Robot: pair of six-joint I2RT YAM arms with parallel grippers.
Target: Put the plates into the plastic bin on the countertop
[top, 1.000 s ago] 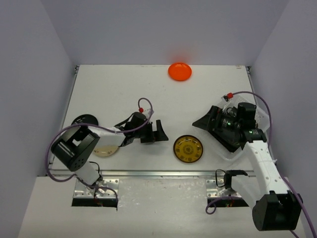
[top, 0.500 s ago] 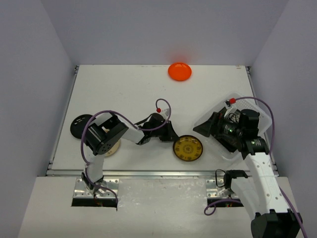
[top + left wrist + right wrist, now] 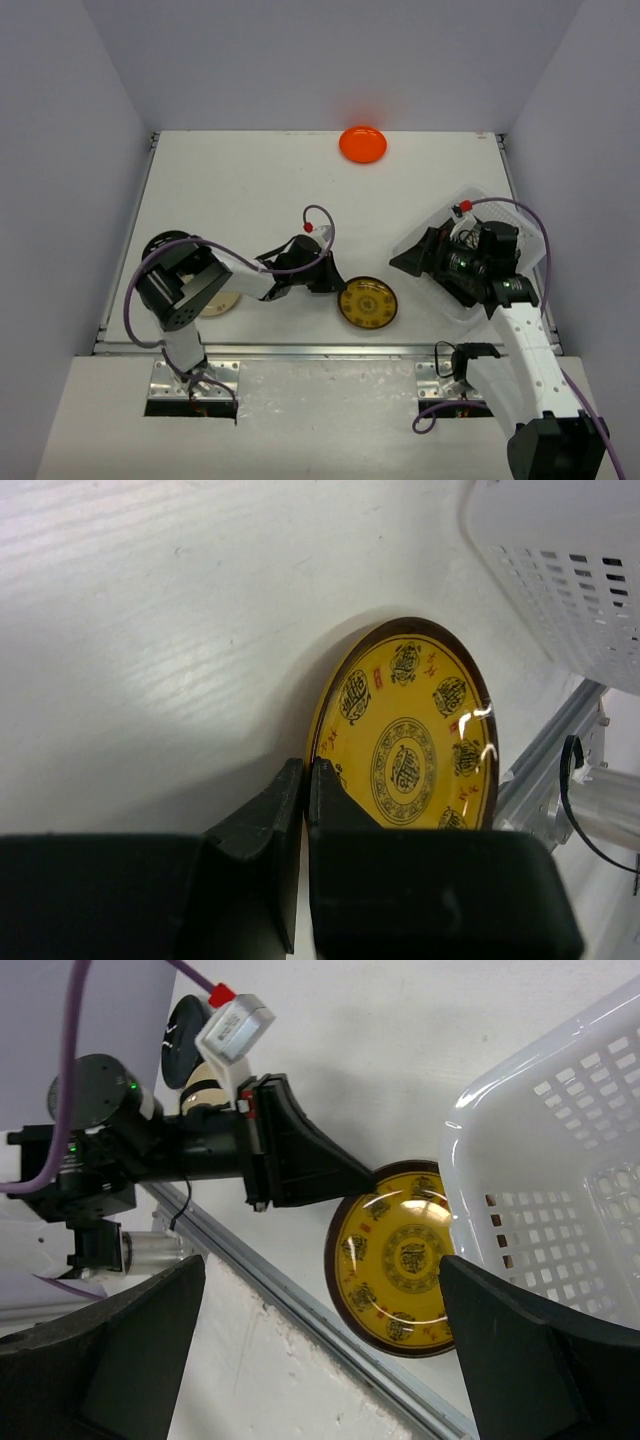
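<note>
A round yellow-patterned plate point(image 3: 367, 303) point(image 3: 410, 750) point(image 3: 400, 1270) lies near the countertop's point(image 3: 250, 190) front edge. My left gripper point(image 3: 327, 277) point(image 3: 305, 772) point(image 3: 365, 1173) is shut on its left rim. The plastic bin point(image 3: 478, 193) point(image 3: 560, 580) point(image 3: 560, 1160) stands at the right with dark plates inside, hard to tell apart from the arm. My right gripper point(image 3: 437, 268) point(image 3: 320, 1290) hangs wide open over the bin's left end and holds nothing. An orange plate point(image 3: 362, 144) sits at the far edge. A cream plate point(image 3: 213, 304) and a dark plate point(image 3: 163, 246) lie at the left, partly under the left arm.
A metal rail point(image 3: 300, 350) runs along the front edge just below the yellow plate. Pale lilac walls close in the left, back and right sides. The bin's perforated end point(image 3: 520, 1230) is a short way right of the yellow plate.
My left gripper moved a little right to the yellow plate and shut on its rim. The plate then shifted a little to the left. The right arm barely moved.
</note>
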